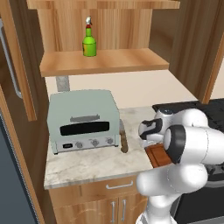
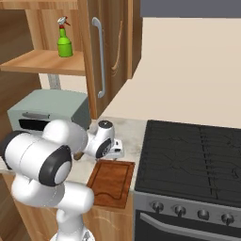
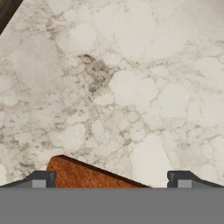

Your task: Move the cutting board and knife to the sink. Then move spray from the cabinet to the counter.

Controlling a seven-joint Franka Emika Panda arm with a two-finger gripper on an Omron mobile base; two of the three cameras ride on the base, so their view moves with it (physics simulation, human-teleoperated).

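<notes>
Lying flat on the marbled bench (image 2: 134, 129), the cutting board (image 2: 111, 182) sits at the front edge, just left of the black stove (image 2: 193, 160) as the right base view has it. Its reddish-brown face shows a groove near the rim. In the left base view a slice of the board (image 1: 156, 156) peeks out from behind the white arm.

Just beyond the board, a knife (image 1: 124, 139) with a brown handle lies on the stone beside the toaster oven (image 1: 83, 120), close to that oven's right side.

Above the board's far end hangs the end effector (image 2: 116, 148), pointing down, its fingers spread wide apart and grasping nothing. Through the hand view, the two dark fingertips (image 3: 41, 178) stand at the bottom with a corner of the board (image 3: 81, 176) between them and bare stone ahead.

Higher up, the green spray bottle (image 1: 89, 42) stands upright on the lower shelf of the wooden wall cabinet (image 1: 105, 61), well apart from the arm. The cabinet door (image 2: 106, 52) with its long silver bar handle (image 2: 100, 56) stands swung open.
</notes>
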